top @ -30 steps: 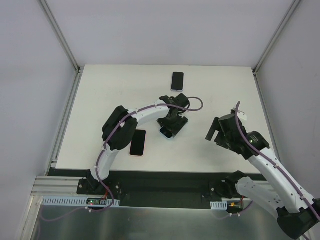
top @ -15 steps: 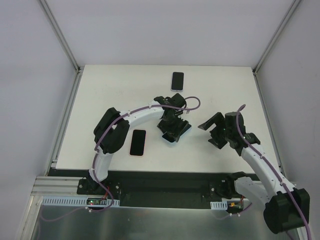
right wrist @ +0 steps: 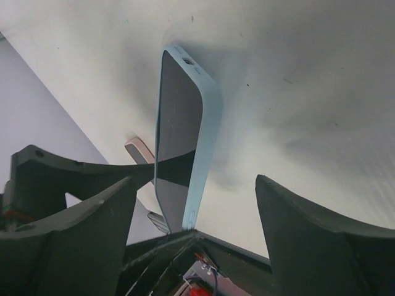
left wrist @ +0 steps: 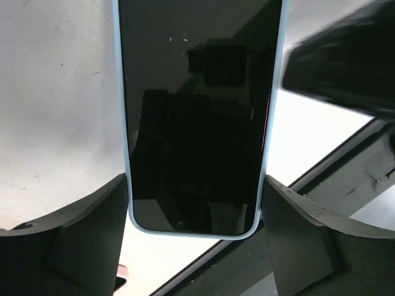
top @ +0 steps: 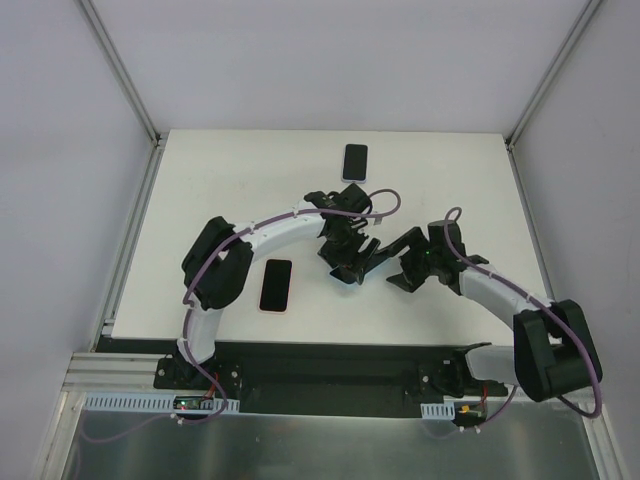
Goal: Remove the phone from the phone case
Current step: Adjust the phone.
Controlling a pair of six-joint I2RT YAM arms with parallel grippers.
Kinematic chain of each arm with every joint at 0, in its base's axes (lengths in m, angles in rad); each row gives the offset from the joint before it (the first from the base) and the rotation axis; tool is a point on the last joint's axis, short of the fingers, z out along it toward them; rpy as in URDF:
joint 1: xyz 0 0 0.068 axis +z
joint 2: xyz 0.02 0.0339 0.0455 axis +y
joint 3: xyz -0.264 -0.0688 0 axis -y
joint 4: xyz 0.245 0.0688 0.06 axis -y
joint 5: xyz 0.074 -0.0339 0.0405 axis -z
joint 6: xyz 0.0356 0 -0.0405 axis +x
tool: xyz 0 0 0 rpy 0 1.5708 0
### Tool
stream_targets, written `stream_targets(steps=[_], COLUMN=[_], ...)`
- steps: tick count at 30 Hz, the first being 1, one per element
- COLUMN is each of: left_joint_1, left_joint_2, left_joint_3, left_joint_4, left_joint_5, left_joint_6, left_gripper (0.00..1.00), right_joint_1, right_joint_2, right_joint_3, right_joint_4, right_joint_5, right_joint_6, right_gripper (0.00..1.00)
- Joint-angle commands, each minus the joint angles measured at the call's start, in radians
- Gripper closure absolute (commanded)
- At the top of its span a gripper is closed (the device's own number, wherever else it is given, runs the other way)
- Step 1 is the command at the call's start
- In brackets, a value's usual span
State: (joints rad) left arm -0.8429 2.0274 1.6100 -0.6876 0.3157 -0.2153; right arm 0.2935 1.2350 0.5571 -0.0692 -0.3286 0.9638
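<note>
A phone with a black screen in a light blue case [left wrist: 194, 117] is clamped by its long sides between my left gripper's [left wrist: 194, 228] fingers. In the top view the left gripper [top: 349, 258] holds it above the table's middle, and only a sliver of the case [top: 340, 274] shows. In the right wrist view the cased phone [right wrist: 184, 139] stands edge-on, just ahead of the open, empty right gripper [right wrist: 197, 234]. The right gripper [top: 388, 265] sits close to the phone's right. One of its fingers [left wrist: 345, 68] shows blurred in the left wrist view.
A phone in a pink case [top: 276, 286] lies flat left of the grippers, and it also shows in the right wrist view [right wrist: 139, 151]. Another phone in a pale case [top: 355, 162] lies at the back of the white table [top: 220, 190]. The table's front edge runs just below the grippers.
My right arm has swung left across the table until its open gripper is beside the held phone. My left gripper has turned the phone a little and kept its grip.
</note>
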Motion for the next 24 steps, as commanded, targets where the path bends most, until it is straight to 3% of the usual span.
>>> stream_targets(steps=[1,10,15,16,21,24], left_joint_1=[0.005,0.021,0.024,0.024,0.044,0.094], left_joint_2=[-0.099,-0.139,-0.173,-0.196,-0.291,-0.367], left_joint_3=[0.001,-0.045,-0.064,-0.067,-0.114,-0.160], left_joint_4=[0.037,0.068,0.072,0.071,0.071,0.072], left_joint_5=[0.075,0.125,0.138,0.137,0.121,0.154], left_joint_6=[-0.018,-0.033,-0.050,-0.056,-0.073,-0.098], left_gripper=[0.51,0.50,0.47,0.46,0.23,0.15], right_joint_1=[0.039,0.110,0.114,0.114,0.114,0.113], right_joint_2=[0.083,0.195,0.185,0.178,0.147,0.121], right_joint_3=[0.038,0.087,0.112,0.116,0.139,0.171], right_joint_4=[0.147,0.246,0.186,0.172,0.117,0.074], right_joint_5=[-0.053,-0.067,-0.047,-0.044,-0.038,-0.056], right_joint_6=[0.075,0.125,0.101,0.092,0.015,-0.075], right_gripper=[0.21,0.55,0.87,0.99,0.99,0.99])
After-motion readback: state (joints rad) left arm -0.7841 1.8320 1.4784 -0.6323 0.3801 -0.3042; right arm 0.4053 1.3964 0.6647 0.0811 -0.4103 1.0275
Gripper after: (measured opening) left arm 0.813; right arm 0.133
